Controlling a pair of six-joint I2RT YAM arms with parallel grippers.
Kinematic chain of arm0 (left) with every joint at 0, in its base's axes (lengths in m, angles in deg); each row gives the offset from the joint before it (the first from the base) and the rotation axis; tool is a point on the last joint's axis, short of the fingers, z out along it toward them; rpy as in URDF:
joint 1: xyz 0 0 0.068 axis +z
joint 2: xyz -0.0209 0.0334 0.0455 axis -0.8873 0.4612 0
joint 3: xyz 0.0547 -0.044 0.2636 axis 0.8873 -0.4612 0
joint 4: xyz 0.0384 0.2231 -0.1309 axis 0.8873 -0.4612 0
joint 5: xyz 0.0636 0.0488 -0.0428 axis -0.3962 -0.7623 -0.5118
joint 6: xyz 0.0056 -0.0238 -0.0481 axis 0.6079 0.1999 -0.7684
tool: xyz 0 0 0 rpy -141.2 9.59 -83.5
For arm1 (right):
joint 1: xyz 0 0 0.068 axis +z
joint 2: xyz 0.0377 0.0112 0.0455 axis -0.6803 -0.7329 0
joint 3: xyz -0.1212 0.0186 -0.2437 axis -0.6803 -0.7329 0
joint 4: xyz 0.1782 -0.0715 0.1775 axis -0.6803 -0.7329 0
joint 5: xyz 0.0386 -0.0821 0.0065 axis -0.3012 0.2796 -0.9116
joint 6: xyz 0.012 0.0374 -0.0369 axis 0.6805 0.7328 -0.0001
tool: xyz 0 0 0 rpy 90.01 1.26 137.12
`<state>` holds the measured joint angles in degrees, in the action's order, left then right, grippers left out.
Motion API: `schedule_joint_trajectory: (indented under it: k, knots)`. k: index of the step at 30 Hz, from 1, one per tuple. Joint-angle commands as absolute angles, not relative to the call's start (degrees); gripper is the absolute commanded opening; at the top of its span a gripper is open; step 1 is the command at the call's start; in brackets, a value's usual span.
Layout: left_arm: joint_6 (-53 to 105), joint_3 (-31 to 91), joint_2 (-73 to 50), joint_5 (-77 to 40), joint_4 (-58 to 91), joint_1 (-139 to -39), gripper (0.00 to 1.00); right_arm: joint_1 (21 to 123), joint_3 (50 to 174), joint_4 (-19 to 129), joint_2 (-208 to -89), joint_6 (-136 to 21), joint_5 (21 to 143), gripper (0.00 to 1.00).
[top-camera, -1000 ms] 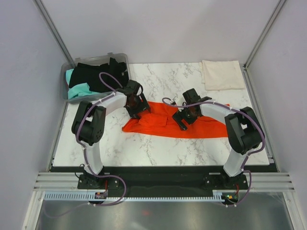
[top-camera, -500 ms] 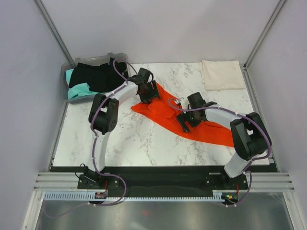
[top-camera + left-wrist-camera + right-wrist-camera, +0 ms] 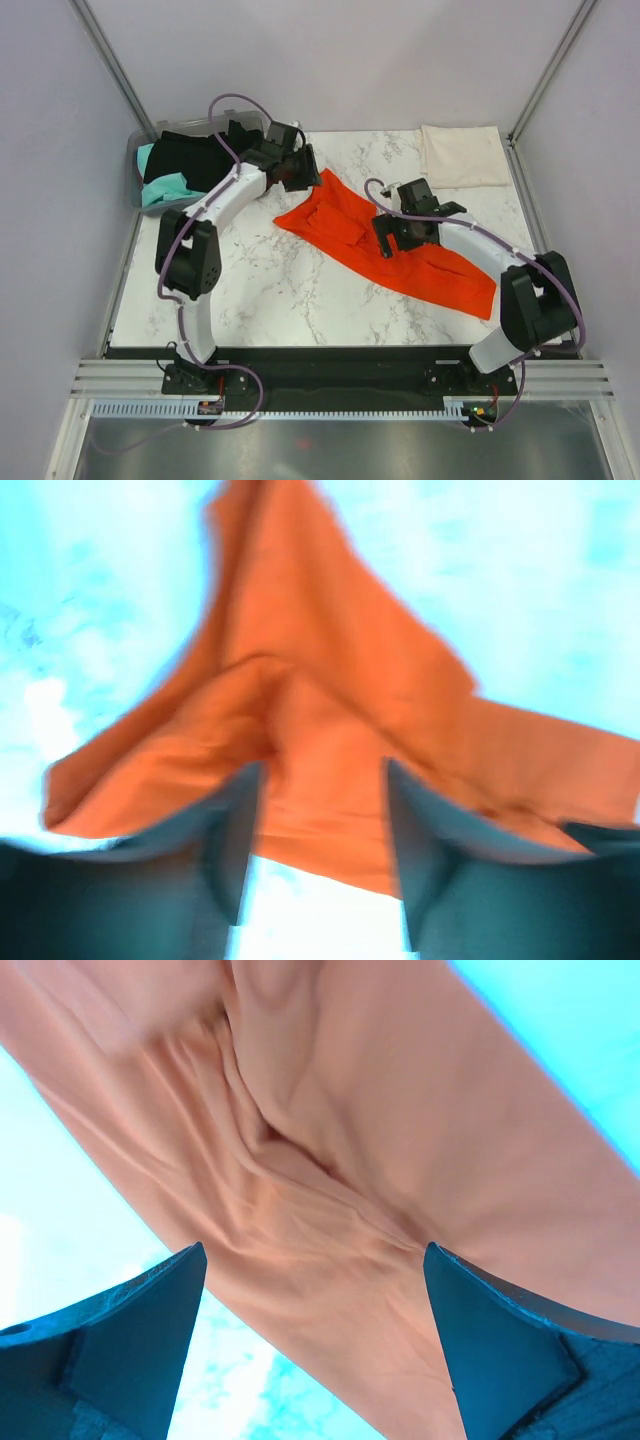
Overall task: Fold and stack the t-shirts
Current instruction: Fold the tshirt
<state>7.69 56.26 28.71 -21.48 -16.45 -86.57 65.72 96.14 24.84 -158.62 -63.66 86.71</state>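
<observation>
The orange-red t-shirt [image 3: 345, 228] lies crumpled in a diagonal band across the marble table, from far centre to near right. My left gripper [image 3: 303, 174] is at its far upper corner. In the left wrist view my left gripper [image 3: 325, 770] has its fingers apart, with the orange cloth [image 3: 330, 710] lying between and beyond the tips, blurred. My right gripper [image 3: 393, 240] hovers over the shirt's middle. In the right wrist view my right gripper [image 3: 315, 1250] is wide open over wrinkled cloth [image 3: 330, 1160]. A folded cream-white t-shirt [image 3: 462, 155] lies at the far right.
A clear grey plastic bin [image 3: 142, 158] stands at the far left, holding a black t-shirt [image 3: 195, 155] and a teal one [image 3: 165, 190]. Metal frame posts rise at both far corners. The table's near edge meets a black rail with the arm bases.
My left gripper has swept from the table's middle to the far side, dragging the shirt's left end with it, so the shirt now lies diagonally. My right gripper shifted slightly right and farther.
</observation>
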Motion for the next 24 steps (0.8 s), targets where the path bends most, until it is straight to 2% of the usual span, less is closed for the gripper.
schedule_joint_trajectory:
  k: [1, 2, 3, 5, 10, 15, 21, 24]
  knots:
    - [8.67, 55.56, 24.96, -10.28, -10.94, -86.53, 0.50, 65.10, 100.75, 24.21, -152.29, -58.24, 89.54, 0.98]
    - [7.79, 55.21, 25.49, -7.87, -9.80, -86.62, 0.40, 65.02, 100.84, 24.03, -151.50, -57.63, 89.63, 0.98]
    - [6.74, 54.77, 26.88, -5.58, -7.35, -86.53, 0.21, 64.93, 100.75, 23.94, -149.84, -56.66, 89.63, 0.98]
    - [2.96, 52.41, 27.77, 0.47, -3.83, -86.27, 0.03, 64.58, 99.97, 23.68, -148.07, -55.87, 91.04, 0.98]
    - [-5.20, 44.76, 29.79, 6.12, 9.87, -85.22, 0.02, 64.31, 97.24, 23.24, -143.76, -54.20, 90.07, 0.98]
    - [-8.30, 40.98, 33.66, 7.45, 15.60, -82.76, 0.02, 63.96, 95.57, 22.97, -142.35, -52.44, 90.07, 0.98]
    - [-4.44, 44.21, 41.92, 8.50, 14.56, -78.28, 0.02, 63.96, 93.37, 22.98, -143.75, -52.26, 87.96, 0.98]
    - [1.51, 48.42, 43.51, 8.77, 8.86, -78.18, 0.02, 63.96, 92.58, 22.36, -145.15, -54.79, 89.63, 0.98]
